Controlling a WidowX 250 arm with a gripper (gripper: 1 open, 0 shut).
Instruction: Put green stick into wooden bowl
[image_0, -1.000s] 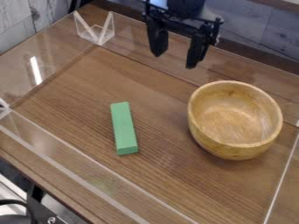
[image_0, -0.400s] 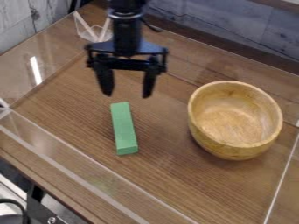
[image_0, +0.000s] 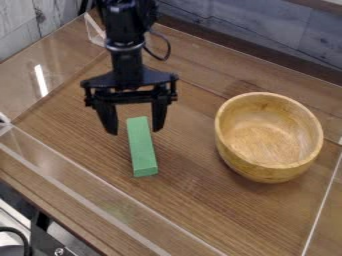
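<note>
camera view: the hand (image_0: 131, 122) points straight down with its two fingers spread wide, straddling the far end of the green stick (image_0: 140, 146), gripping nothing. the stick lies flat on the wooden desk (image_0: 80, 110), left of the wooden bowl (image_0: 270, 136) and apart from it.

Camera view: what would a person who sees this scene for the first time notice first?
The black pincer stands out first: it points down with its jaws wide open, astride the far end of the green stick, which lies flat on the wooden table. To the right sits the wooden bowl, empty and apart from the stick.
</note>
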